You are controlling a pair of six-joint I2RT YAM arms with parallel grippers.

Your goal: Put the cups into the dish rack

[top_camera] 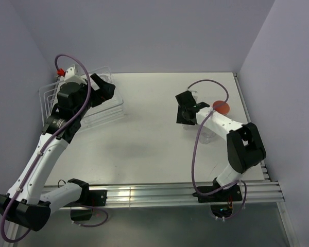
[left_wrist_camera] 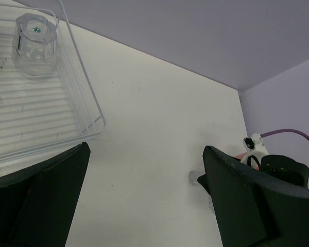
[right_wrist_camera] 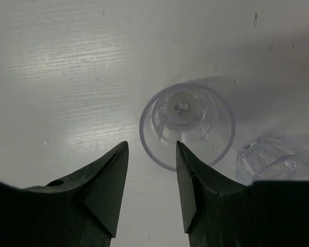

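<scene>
- Right now the right claw point(right_wrist_camera: 152, 198) hangs just above a clear cup point(right_wrist_camera: 187, 125) that stands on the white worktop point(top_camera: 154, 139). Its two dark fingers are partly spread and hold nothing. One finger tip looks to sit over the cup's near rim, the other outside it.
- A second clear cup point(right_wrist_camera: 275, 163) stands just beside the first one, and it is partly hidden by the claw.
- The orange object point(top_camera: 222, 107) sits near the right wall, close to this arm.
- The left claw point(left_wrist_camera: 144, 198) is spread wide and empty. It hovers beside the dish rack point(left_wrist_camera: 85, 87) at the far left of the worktop.
- One clear cup in the rack point(left_wrist_camera: 35, 36) already stands inside it, in a far corner.
- I think the clear cups are light, hard and slippery. They could crack or tip if squeezed badly.
- A good place to hold one is the rim wall, one finger inside and one outside.
- The neighbour cup is very close, so a finger could bump it.
- The purple cable point(top_camera: 195, 154) loops near the right arm.
</scene>
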